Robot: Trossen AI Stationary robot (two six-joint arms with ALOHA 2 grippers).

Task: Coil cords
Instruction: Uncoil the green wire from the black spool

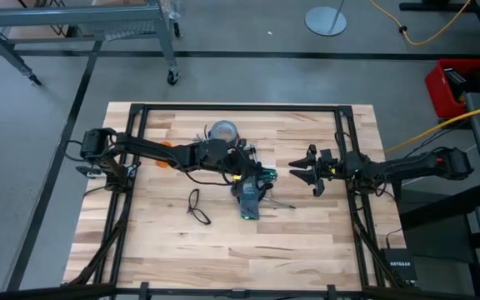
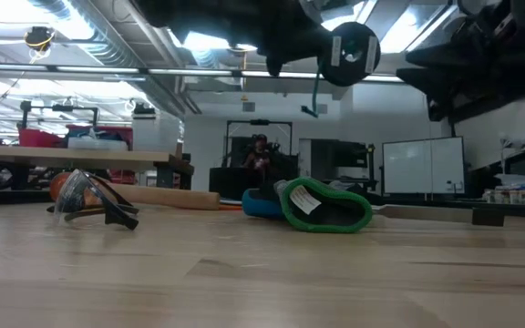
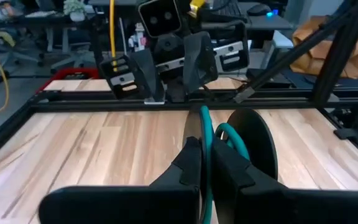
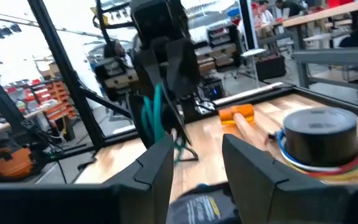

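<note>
**benchrat:** So what's the left gripper [image 3: 204, 147] doing? From its wrist view the two dark fingers look pressed together.

**spoolguy:** Yep, pinched tight on the teal cord [image 3: 207, 124]. The cord runs right up between the fingertips and pokes out past them. The round black disc [image 3: 258, 144] sits just beside the fingers, with the teal cord curving onto its edge. In the low view the disc is up off the table, with a bit of teal cord dangling under it.

**benchrat:** And where's that over the table?

**spoolguy:** Roughly the middle, going by the high view. The left arm reaches in from its side, and the gripper hangs above the black-and-green glove [image 1: 248, 204] that lies flat on the wood.

**benchrat:** Right gripper [image 4: 197, 146]?

**spoolguy:** Fingers partly open with nothing between them. It sits near the left one, facing it across a small gap, not touching the cord or disc. Its wrist view looks straight at the left gripper and the teal cord.

**benchrat:** Anything else around?

**spoolguy:** A pair of dark-framed glasses lies on the table [image 1: 307, 242] on the left arm's side of the glove, apart from both grippers. Farther back there's a tape roll [image 1: 223, 131] standing flat, with an orange item [image 4: 238, 113] near it. Can't tell what the orange thing is.
</note>
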